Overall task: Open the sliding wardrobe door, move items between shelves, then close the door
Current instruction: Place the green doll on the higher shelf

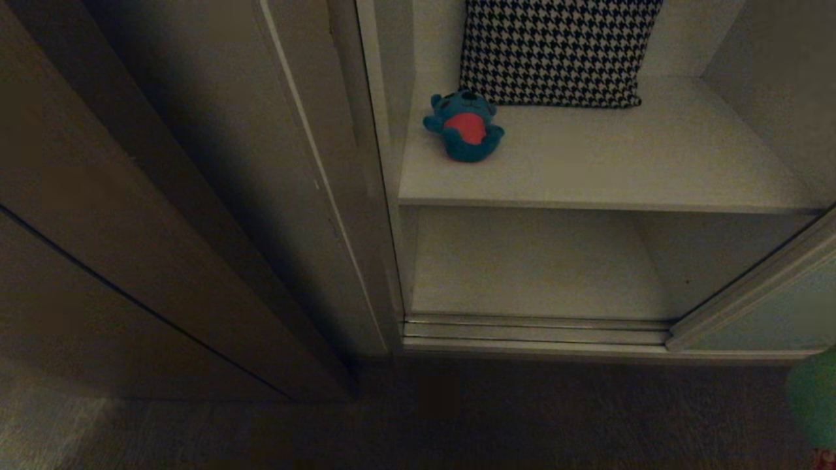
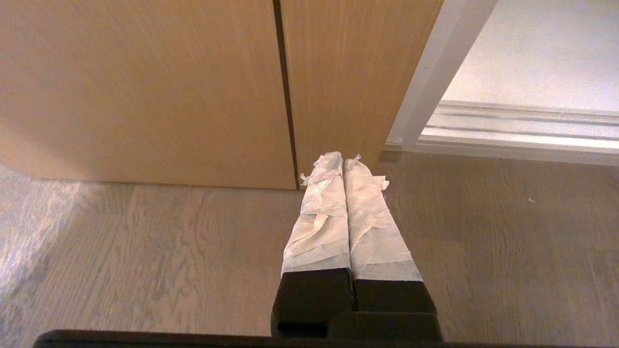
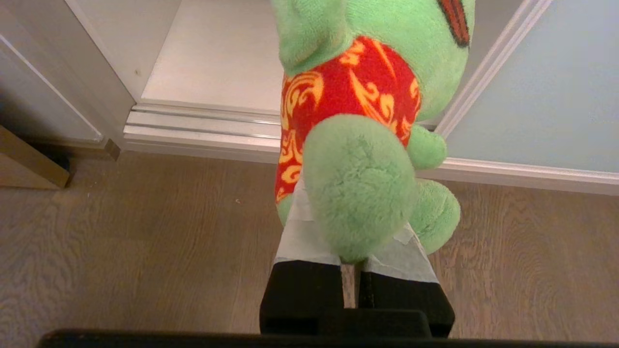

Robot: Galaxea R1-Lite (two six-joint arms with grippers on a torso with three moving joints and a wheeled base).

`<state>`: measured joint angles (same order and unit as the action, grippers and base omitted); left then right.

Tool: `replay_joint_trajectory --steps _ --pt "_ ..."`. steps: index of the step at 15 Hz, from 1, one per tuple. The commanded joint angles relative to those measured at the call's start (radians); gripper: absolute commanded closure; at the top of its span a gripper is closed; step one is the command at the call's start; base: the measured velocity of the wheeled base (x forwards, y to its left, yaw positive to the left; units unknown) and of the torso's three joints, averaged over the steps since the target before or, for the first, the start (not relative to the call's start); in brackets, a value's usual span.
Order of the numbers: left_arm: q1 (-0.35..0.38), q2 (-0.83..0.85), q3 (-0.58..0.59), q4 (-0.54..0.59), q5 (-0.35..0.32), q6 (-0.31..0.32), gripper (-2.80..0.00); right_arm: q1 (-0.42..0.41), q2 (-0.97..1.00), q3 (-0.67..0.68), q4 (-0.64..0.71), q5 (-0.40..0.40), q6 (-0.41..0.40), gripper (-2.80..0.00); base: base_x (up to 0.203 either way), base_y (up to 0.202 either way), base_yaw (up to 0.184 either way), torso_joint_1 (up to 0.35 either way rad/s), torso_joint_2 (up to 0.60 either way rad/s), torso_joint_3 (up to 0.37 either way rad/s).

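Observation:
The sliding wardrobe door [image 1: 777, 307] stands pushed aside at the right, leaving the white shelves uncovered. A teal-blue bear [image 1: 465, 127] with a red belly lies on the upper shelf [image 1: 653, 163]. The lower shelf [image 1: 535, 274] holds nothing. My right gripper [image 3: 349, 212] is shut on the green frog [image 3: 367, 121] in red patterned clothing, low above the floor in front of the door track. In the head view the frog [image 1: 816, 398] shows only as a green blur at the lower right corner. My left gripper [image 2: 343, 162] is shut and empty, hanging over the floor.
A black-and-white houndstooth cushion [image 1: 555, 49] leans at the back of the upper shelf. A brown wooden side panel [image 2: 145, 87] stands to the left of the opening. The door track [image 3: 203, 125] runs along the wardrobe's foot, above a wood-look floor [image 2: 145, 251].

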<state>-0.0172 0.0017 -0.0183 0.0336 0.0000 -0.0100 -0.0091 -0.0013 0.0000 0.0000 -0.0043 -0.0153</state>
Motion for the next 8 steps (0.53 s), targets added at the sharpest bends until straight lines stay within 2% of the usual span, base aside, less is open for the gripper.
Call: replay_joint_trajectory --steps 1,5,8 --pt "0.000 0.001 0.000 0.000 0.000 -0.001 0.00 0.000 0.000 0.000 0.000 0.000 -0.014 0.00 0.000 0.000 0.000 0.000 0.00 0.000" --pt "0.000 0.001 0.000 0.000 0.000 -0.001 0.00 0.001 0.001 0.000 -0.001 0.002 0.012 0.00 0.000 0.000 0.000 0.000 0.00 0.000" --pt "0.000 0.001 0.000 0.000 0.000 -0.001 0.00 0.001 0.030 -0.031 0.060 -0.004 0.003 0.00 0.000 0.000 0.000 0.000 0.00 0.000"
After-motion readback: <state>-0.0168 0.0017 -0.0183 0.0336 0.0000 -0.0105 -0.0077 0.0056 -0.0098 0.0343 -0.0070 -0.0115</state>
